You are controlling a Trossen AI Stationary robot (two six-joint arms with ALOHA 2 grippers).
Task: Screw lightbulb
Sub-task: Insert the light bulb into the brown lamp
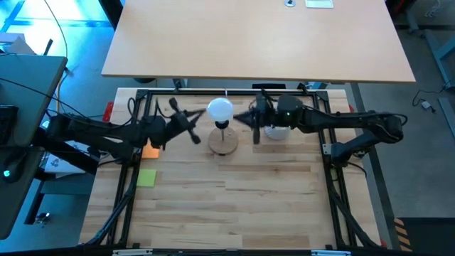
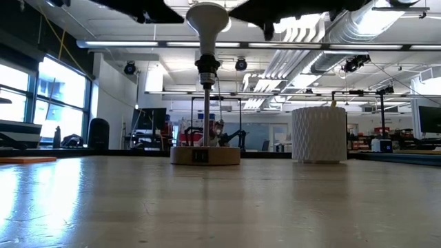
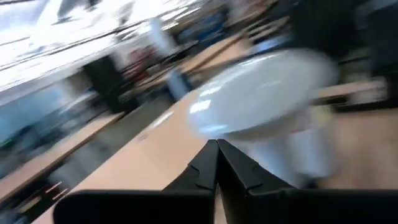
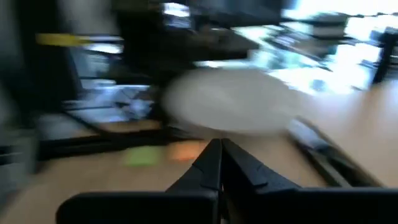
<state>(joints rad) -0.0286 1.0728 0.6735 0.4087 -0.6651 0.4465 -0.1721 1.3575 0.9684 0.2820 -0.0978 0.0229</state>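
The white lightbulb (image 1: 220,110) stands neck down in the black socket (image 2: 207,67) of a stem on a round wooden disc (image 1: 223,142), at the table's far middle. The bulb also shows at the top of the low view (image 2: 207,17). My left gripper (image 1: 201,121) is shut, level, just left of the bulb. My right gripper (image 1: 239,119) is shut, level, just right of it. Each wrist view shows shut fingertips with the blurred bulb (image 3: 261,93) (image 4: 230,99) close ahead. In the high view, each tip meets the globe's edge.
A white latticed cup (image 2: 318,134) stands right of the disc, under my right arm (image 1: 284,117). An orange block (image 1: 151,151) and a green note (image 1: 146,178) lie at the table's left. The near half of the wooden table (image 1: 234,206) is bare.
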